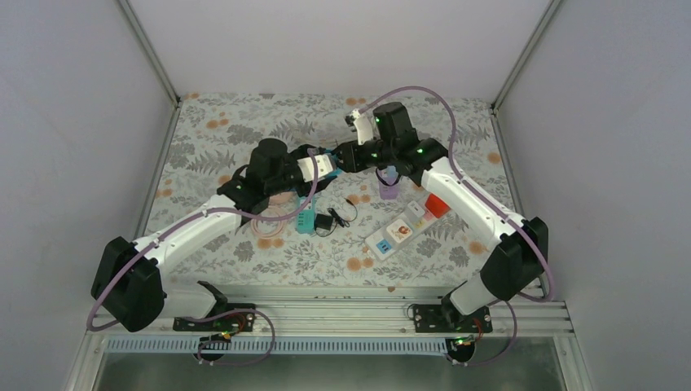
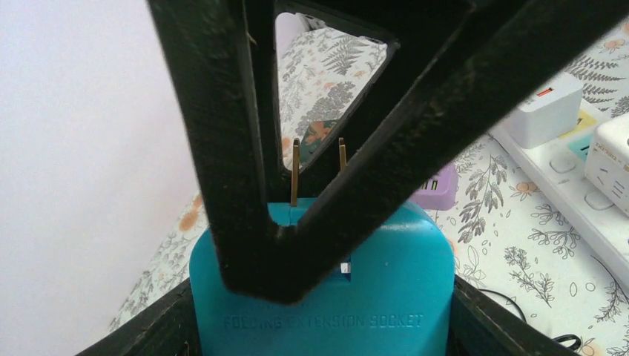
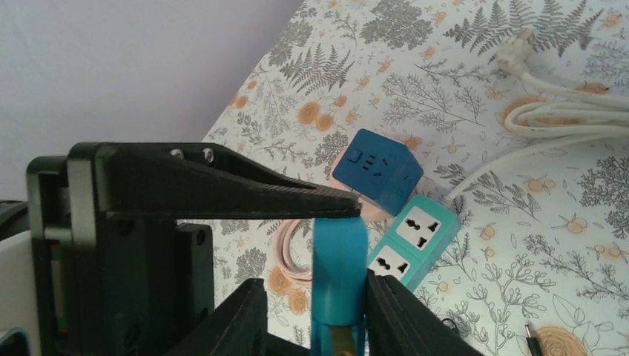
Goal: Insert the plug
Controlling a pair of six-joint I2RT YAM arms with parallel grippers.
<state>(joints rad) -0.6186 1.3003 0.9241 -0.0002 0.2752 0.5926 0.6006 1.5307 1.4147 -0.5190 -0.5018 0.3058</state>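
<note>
Meeting at the upper centre of the top view, both arms are raised above the table (image 1: pixel 236 138). The plug (image 2: pixel 386 267), teal with 2 brass prongs (image 2: pixel 295 170) pointing away from the left wrist camera, is clamped between the fingers of the left gripper (image 2: pixel 320 319) and held off the table. The right gripper (image 1: pixel 349 157) is set against it: its 2 fingers are on either side of the plug's edge, and its frame is seen crossing the prongs in the left wrist view. Whether the right jaws are actually gripping cannot be told. A white strip (image 1: pixel 405 228) is seen at lower right of the top view, and a teal strip (image 1: pixel 306 220) near its centre.
</note>
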